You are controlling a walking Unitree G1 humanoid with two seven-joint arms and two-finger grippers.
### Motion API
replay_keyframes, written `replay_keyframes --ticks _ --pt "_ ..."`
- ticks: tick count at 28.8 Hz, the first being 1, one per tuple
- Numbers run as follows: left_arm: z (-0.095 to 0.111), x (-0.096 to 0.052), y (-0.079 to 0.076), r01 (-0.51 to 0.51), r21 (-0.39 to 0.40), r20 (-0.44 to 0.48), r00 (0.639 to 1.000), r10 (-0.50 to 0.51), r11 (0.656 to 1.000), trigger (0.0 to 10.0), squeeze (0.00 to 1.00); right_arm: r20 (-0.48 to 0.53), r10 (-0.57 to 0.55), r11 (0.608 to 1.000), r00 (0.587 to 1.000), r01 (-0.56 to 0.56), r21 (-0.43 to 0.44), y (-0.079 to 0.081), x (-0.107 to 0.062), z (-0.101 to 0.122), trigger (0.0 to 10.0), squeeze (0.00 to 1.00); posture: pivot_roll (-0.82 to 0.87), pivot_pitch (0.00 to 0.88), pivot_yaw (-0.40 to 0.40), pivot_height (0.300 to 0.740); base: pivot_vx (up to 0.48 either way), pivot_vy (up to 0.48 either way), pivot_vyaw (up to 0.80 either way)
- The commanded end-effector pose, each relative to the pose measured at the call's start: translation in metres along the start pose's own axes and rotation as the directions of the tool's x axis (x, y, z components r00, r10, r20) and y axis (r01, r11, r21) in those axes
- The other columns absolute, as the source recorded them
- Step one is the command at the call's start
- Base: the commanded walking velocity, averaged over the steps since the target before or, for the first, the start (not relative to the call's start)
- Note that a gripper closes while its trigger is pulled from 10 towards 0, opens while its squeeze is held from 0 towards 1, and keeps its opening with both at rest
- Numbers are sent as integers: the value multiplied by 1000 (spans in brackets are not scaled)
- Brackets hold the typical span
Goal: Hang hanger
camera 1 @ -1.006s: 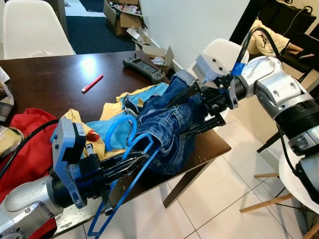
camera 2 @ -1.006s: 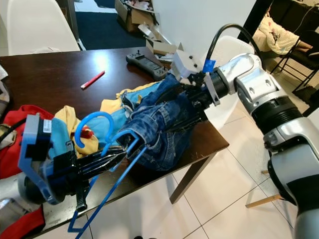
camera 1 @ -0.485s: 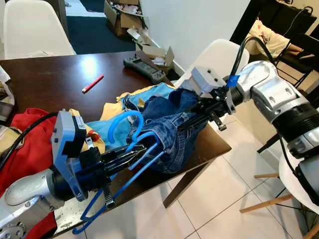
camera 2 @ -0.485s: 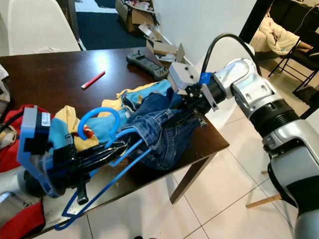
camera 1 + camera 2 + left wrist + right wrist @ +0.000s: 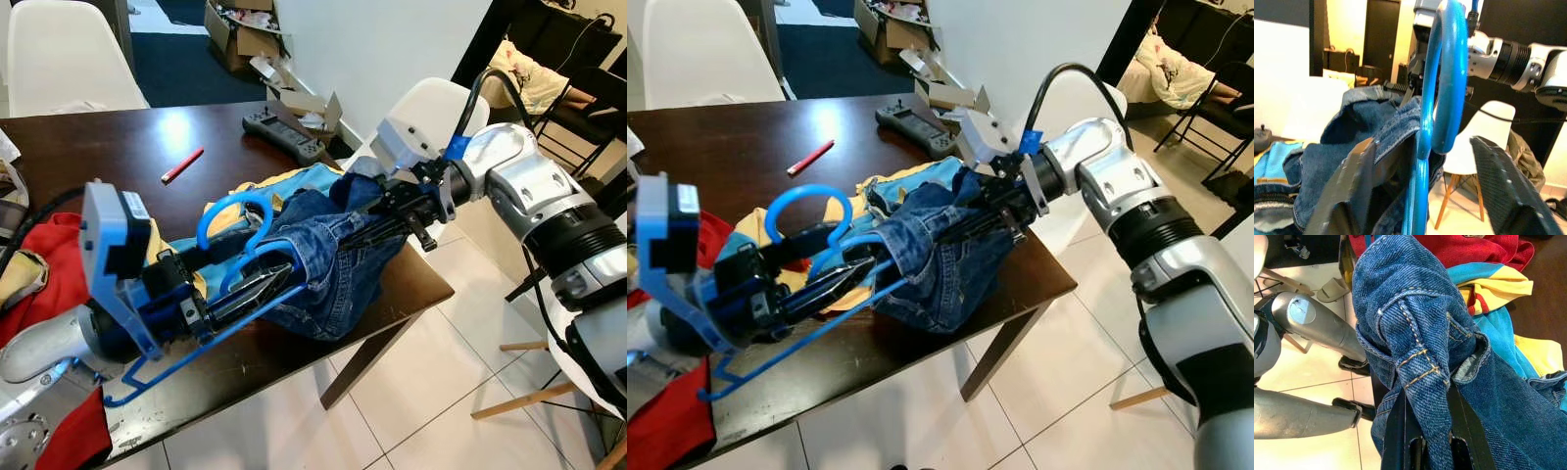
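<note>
Blue hanger [image 5: 230, 257] between left gripper's open fingers, one end inside jeans [image 5: 333, 264] | right gripper [image 5: 965, 227] pinching jeans waistband | over dark table [image 5: 108, 147]

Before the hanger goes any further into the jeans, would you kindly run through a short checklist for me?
1. Left gripper holds the blue plastic hanger: not ok, fingers open either side of its neck.
2. Right gripper pinches the blue denim jeans: ok, a seamed fold sits between its fingers.
3. Hanger arm inside the jeans opening: cannot tell, denim hides the tip.
4. Jeans lifted off the dark wooden table: not ok, the lower part lies on it.
5. Red marker and black controller out of the way: ok, both lie apart from the clothes.
</note>
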State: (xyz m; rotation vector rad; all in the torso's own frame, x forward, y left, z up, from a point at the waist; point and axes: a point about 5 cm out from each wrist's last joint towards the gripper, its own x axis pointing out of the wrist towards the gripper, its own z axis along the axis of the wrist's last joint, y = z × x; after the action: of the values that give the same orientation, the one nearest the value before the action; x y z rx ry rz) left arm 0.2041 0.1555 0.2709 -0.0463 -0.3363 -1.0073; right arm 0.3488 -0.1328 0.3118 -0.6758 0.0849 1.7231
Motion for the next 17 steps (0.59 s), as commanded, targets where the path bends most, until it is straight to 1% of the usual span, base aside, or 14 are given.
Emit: replay_keyframes --ticks 1,3,4,7,8,9,10,13,14,15,16,17 --pt "0 -1 -2 16 -17 0 1000 -16 1000 10000 1000 46 -47 999 998 48 -15 -2 -12 7 0 0 134 91 -214 740 0 0 0" --pt "0 -1 -2 16 -17 0 1000 -16 1000 10000 1000 46 -47 999 998 48 -15 -2 -12 7 0 0 134 91 -214 740 0 0 0" --pt "3 -4 -1 7 -4 -3 1000 -7 1000 10000 1000 51 -77 997 996 77 -9 -3 -18 5 0 0 137 92 -215 740 0 0 0" --pt "3 -4 -1 7 -4 -3 1000 -7 1000 10000 1000 51 -77 997 996 77 -9 -3 -18 5 0 0 137 92 -215 740 0 0 0" --pt "11 -10 6 -38 36 7 999 38 999 10000 1000 62 -128 992 990 129 3 -5 -27 4 0 0 138 93 -214 740 0 0 0" --pt "11 -10 6 -38 36 7 999 38 999 10000 1000 62 -128 992 990 129 3 -5 -27 4 0 0 138 93 -214 740 0 0 0" --pt "27 -19 19 -123 101 50 992 119 987 10000 1000 97 -218 976 971 217 25 -9 -38 3 0 0 138 93 -214 740 0 0 0" --pt "27 -19 19 -123 101 50 992 119 987 10000 1000 97 -218 976 971 217 25 -9 -38 3 0 0 138 93 -214 740 0 0 0" --pt "45 -27 29 -209 159 114 975 192 965 10000 1000 130 -310 951 942 306 51 -12 -47 3 0 0 140 93 -214 740 0 0 0" --pt "45 -27 29 -209 159 114 975 192 965 10000 1000 130 -310 951 942 306 51 -12 -47 3 0 0 140 93 -214 740 0 0 0" --pt "68 -36 38 -292 202 213 945 250 935 10000 1000 134 -420 907 898 412 85 -16 -54 0 0 0 140 93 -209 740 0 0 0" --pt "68 -36 38 -292 202 213 945 250 935 10000 1000 134 -420 907 898 412 85 -16 -54 0 0 0 140 93 -209 740 0 0 0"
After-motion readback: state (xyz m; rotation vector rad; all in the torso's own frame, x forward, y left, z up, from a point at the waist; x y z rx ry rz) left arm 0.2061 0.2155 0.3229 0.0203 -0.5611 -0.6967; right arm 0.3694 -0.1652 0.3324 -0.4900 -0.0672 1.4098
